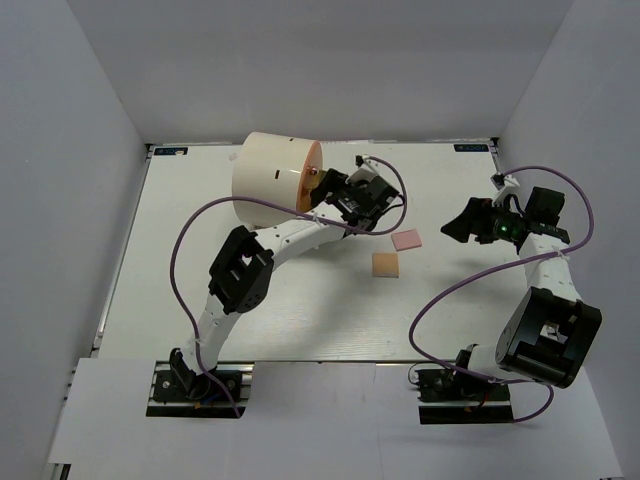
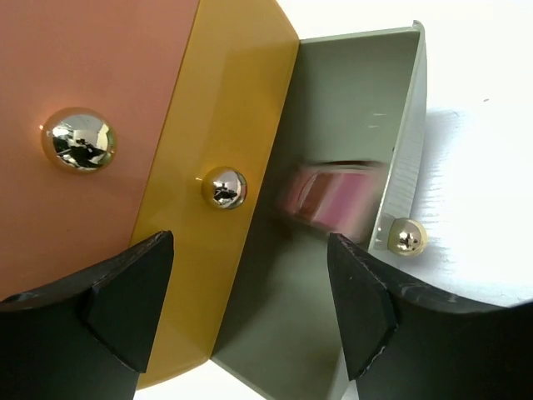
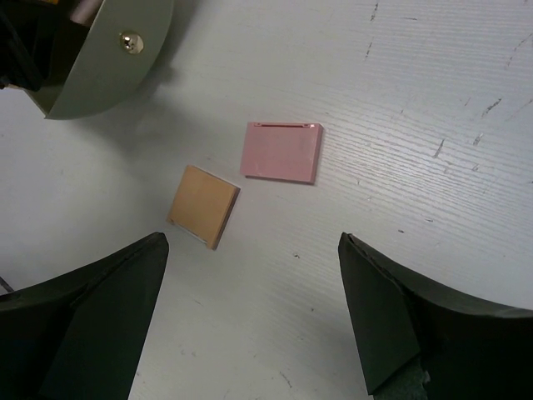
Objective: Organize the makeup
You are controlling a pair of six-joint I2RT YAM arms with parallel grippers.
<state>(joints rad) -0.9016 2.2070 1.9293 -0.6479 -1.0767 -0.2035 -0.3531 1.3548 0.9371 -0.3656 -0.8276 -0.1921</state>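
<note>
A pink square (image 1: 407, 240) and a tan square (image 1: 385, 264) lie flat on the white table, side by side and apart. In the right wrist view the pink square (image 3: 281, 152) and the tan square (image 3: 204, 205) lie ahead of my open, empty right gripper (image 3: 250, 317). My right gripper (image 1: 470, 222) hovers to their right. My left gripper (image 1: 352, 195) is open and empty at the front of the organizer. In the left wrist view my left gripper (image 2: 250, 308) faces an open grey-green drawer (image 2: 333, 108) holding a blurred pink item (image 2: 337, 196).
The large cream cylinder organizer (image 1: 272, 172) lies at the back, its orange front facing right. Its salmon and yellow drawer fronts carry gold knobs (image 2: 223, 187). The swung-out grey drawer (image 3: 108, 50) sits left of the squares. White walls enclose the table.
</note>
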